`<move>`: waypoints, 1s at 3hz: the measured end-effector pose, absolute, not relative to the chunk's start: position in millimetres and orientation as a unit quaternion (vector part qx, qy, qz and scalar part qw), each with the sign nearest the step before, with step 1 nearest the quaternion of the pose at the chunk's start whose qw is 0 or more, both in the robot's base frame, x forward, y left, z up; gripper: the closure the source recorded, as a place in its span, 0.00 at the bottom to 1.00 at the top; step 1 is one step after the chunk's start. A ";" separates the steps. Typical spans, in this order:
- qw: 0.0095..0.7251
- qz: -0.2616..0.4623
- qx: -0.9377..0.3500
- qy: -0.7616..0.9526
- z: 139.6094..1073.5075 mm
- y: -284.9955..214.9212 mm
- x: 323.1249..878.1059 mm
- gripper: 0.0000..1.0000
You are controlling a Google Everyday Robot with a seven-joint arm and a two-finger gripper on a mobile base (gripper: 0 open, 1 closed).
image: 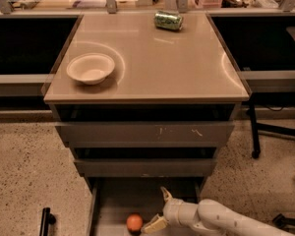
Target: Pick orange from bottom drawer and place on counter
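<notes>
The orange [134, 222] lies on the grey floor of the pulled-out bottom drawer [110, 205], near its front. My gripper [159, 209] is inside the drawer just right of the orange, open, one finger pointing up toward the back and the other low beside the fruit, not touching it. The white arm comes in from the lower right. The beige counter [157, 58] tops the cabinet above.
A white bowl [90, 67] sits at the counter's left and a green soda can [168, 20] lies at its far edge. Two wider grey drawers [145, 134] stand slightly open above. A black object [45, 220] is on the floor at left; chair legs [280, 132] at right.
</notes>
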State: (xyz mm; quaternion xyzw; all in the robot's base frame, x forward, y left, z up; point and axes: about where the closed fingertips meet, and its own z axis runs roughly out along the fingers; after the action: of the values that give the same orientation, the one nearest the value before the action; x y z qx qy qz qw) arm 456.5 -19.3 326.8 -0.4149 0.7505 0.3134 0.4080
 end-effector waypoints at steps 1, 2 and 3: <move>0.376 0.326 -0.429 0.754 279.5 2.8 464.0 0.00; 0.376 0.326 -0.429 0.754 279.5 2.9 464.0 0.00; 0.375 0.333 -0.402 0.766 259.2 13.5 462.4 0.00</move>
State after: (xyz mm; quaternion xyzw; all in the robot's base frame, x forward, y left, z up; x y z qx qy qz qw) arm 462.4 13.5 259.2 -0.4015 0.7664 0.3331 0.3748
